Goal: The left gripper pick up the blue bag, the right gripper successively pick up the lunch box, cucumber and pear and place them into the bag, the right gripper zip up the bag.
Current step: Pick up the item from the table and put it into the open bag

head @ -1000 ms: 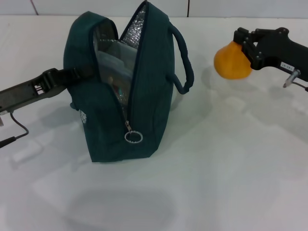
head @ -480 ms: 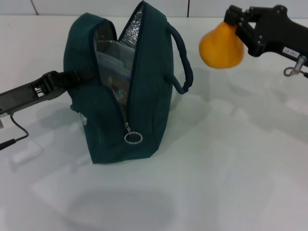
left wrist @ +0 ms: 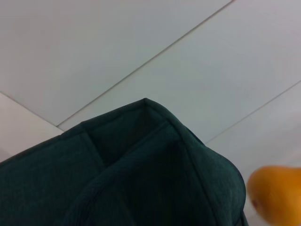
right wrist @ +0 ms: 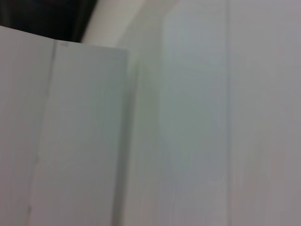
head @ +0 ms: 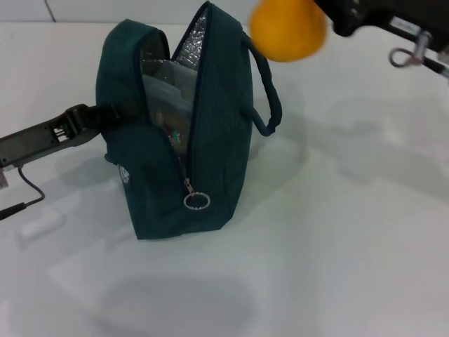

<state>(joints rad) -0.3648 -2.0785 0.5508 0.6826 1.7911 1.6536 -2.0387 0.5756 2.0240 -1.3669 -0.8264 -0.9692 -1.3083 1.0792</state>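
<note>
1. While upright at centre left on the white table (head: pixel 337 232), blue bag (head: pixel 217 133) gaping, zipper pull (head: pixel 196 201) low on front.
2. Left gripper (head: pixel 116 112), frame left: clamped on bag's side.
3. Right gripper (head: pixel 333 17), upper right: closed around orange pear (head: pixel 287 29), held in the air above bag's handle (head: pixel 270 91).

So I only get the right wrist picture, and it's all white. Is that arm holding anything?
Observer: Yes, the right gripper carries an orange pear, in the air near the bag's top.
Visitor: Is the bag open?
Observer: Yes, the blue bag stands unzipped, its silver lining showing.
Visitor: What holds it up?
Observer: The left gripper grips its side.
</note>
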